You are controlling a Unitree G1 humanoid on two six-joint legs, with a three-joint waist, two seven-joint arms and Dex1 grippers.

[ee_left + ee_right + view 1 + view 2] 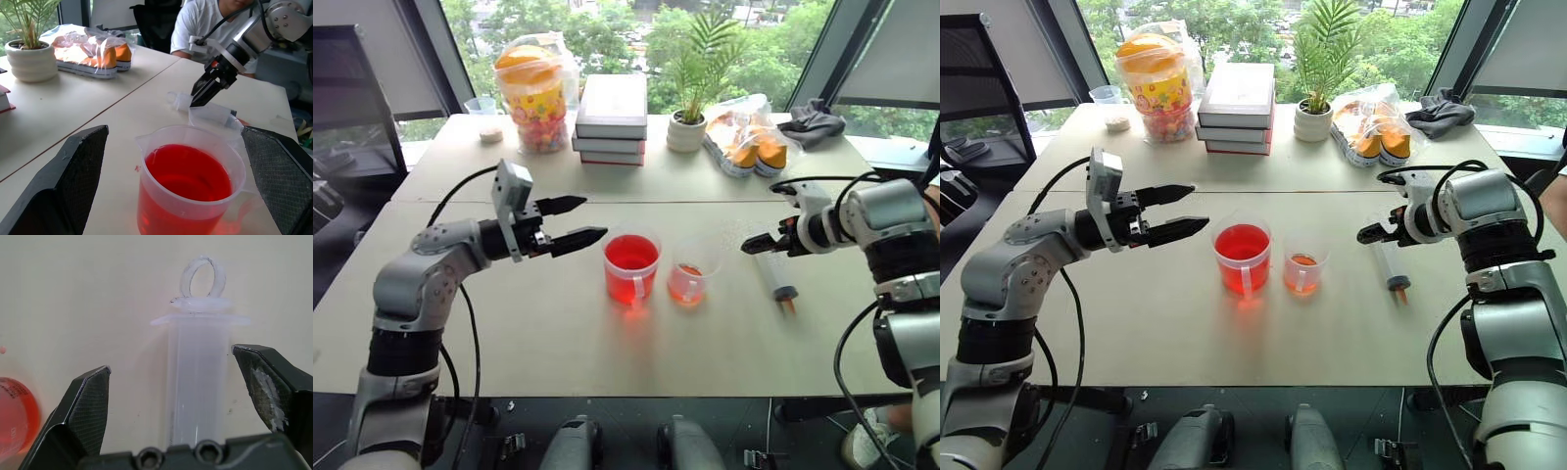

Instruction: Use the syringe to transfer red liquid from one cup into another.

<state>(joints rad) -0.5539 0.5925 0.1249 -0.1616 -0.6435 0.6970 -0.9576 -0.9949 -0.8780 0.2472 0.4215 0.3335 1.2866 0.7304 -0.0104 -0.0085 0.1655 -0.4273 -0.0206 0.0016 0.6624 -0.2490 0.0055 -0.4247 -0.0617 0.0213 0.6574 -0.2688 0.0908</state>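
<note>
The syringe (775, 277) lies flat on the table at the right, its orange tip toward the front edge. My right gripper (749, 245) is open over its plunger end; the clear barrel (198, 377) runs between the two fingers, touching neither. The larger cup (631, 266) with the red liquid (188, 174) stands at mid-table, handle toward me. Just to its right stands the smaller cup (689, 274) with a little pink-orange liquid at the bottom. My left gripper (593, 217) is open and level, just left of the larger cup, holding nothing.
Along the back of the table stand a candy jar (536, 93), a stack of books (612, 119), a potted plant (687, 127), bagged orange shoes (749, 137) and a dark cloth (813, 122). A person in a white shirt (205, 19) sits beyond the table's right side.
</note>
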